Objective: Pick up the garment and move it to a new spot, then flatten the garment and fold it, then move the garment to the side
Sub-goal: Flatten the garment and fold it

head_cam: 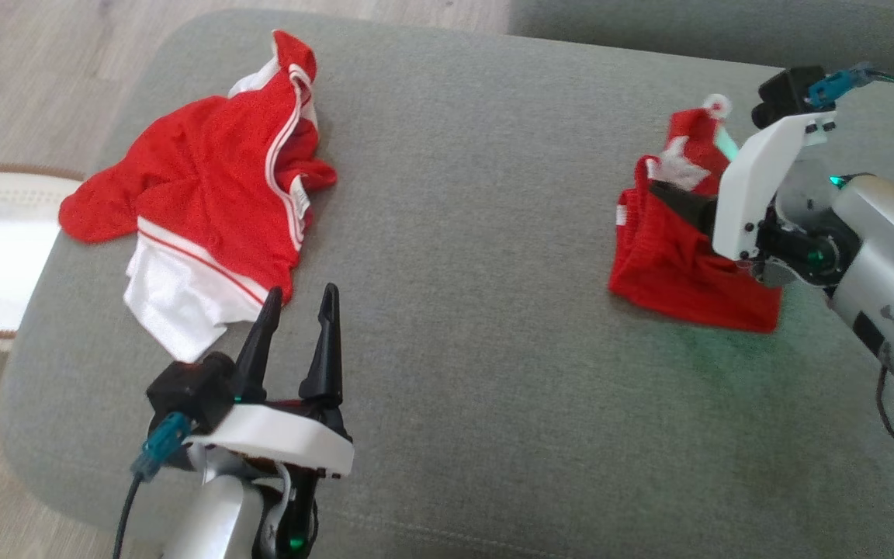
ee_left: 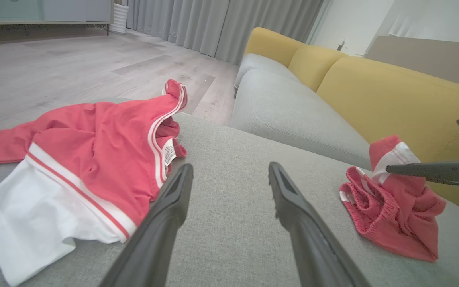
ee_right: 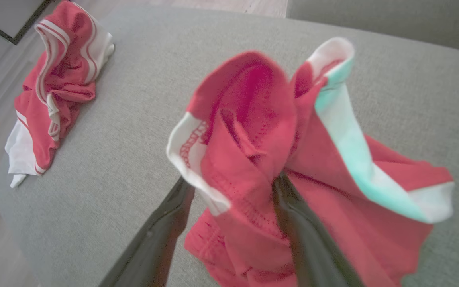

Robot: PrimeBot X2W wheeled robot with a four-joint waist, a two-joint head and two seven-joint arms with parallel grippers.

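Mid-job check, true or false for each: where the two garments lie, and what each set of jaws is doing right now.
1. A red-and-white top and red shorts both lie on the grey cushion. True.
2. The left jaws are shut on the top. False: they stand wide open beside its near edge, holding nothing.
3. The right jaws are at the red shorts. True: they stand apart, with a bunched fold of the shorts between them.
4. The two garments overlap. False: they lie well apart, the top to the robot's left and the shorts to its right, with bare cushion between them.
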